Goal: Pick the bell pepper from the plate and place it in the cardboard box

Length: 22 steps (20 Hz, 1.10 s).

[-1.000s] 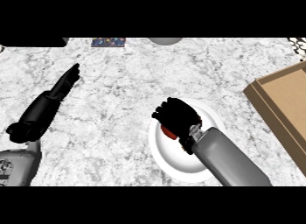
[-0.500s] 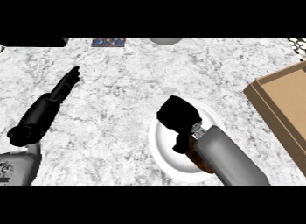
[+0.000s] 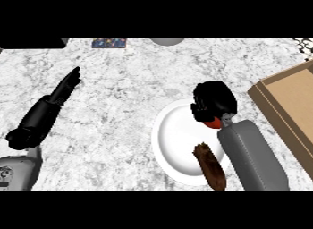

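Red shows only as a small patch of the bell pepper, tucked under the curled fingers of the right hand, which are wrapped round it so that most of it is hidden. A second ago that hand was lower over the plate, pressed down on the pepper near the plate's middle; now it has come up and shifted toward the plate's far right rim, on the side facing the cardboard box, and the pepper has travelled with it. That suggests the grasp has taken and the lift is under way, though whether the pepper is fully clear of the plate cannot be told from this steep view. Left behind on the plate's near right part is a brown oblong item, uncovered now that the hand has moved off; it lies just beside the grey forearm and plays no part in the task. The box stands to the right of the plate, apart from it, its open top facing up, so what remains is to carry the pepper over the box's near wall and let go inside. Well to the left of the plate, the left hand rests on the marble tabletop with its fingers straight and together, unchanged.
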Each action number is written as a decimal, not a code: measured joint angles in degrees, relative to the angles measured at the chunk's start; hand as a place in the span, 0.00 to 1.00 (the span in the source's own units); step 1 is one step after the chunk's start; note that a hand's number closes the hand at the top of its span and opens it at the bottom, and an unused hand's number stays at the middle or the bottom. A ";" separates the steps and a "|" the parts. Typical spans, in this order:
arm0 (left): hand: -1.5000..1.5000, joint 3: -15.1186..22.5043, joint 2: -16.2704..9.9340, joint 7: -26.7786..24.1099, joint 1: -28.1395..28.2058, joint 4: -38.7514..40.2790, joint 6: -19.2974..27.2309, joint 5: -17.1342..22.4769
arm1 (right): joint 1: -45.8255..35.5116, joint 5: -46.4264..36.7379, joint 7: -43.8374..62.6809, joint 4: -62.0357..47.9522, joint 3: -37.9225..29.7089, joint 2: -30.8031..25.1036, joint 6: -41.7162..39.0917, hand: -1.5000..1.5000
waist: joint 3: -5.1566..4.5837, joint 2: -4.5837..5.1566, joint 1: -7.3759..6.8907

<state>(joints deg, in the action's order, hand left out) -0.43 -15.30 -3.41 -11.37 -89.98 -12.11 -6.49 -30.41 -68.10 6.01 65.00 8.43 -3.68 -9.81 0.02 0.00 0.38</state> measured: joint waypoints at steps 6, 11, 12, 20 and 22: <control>0.50 0.01 0.60 0.67 -1.07 1.07 0.02 -0.72 | -1.61 -2.55 5.09 9.56 0.10 -0.70 -0.26 1.00 | -0.03 -0.15 0.04; 0.50 -0.34 0.75 0.31 -0.60 0.84 -0.20 -0.70 | -1.74 -3.26 10.45 22.08 -1.26 -1.77 -4.00 1.00 | -0.04 -0.33 0.29; 0.50 -0.65 0.52 0.41 -0.85 0.85 -0.22 -0.70 | -1.41 -3.66 11.97 23.84 -1.96 -1.72 -3.69 1.00 | -0.04 -0.33 0.32; 0.50 -0.78 0.61 0.74 -0.25 -0.14 -0.45 -0.79 | -4.78 -1.66 22.68 32.58 -15.65 -4.04 -3.34 1.00 | -0.03 -0.24 0.21; 0.50 -0.39 1.05 0.58 0.24 -0.43 -0.49 -0.94 | -5.73 -0.34 23.13 32.10 -19.65 -6.23 -2.99 1.00 | -0.02 -0.16 0.01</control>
<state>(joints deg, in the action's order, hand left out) -0.82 -14.25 -2.83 -11.13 -90.41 -12.60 -7.43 -36.14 -68.44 29.15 97.11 -11.23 -9.92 -12.80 0.00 -0.16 0.39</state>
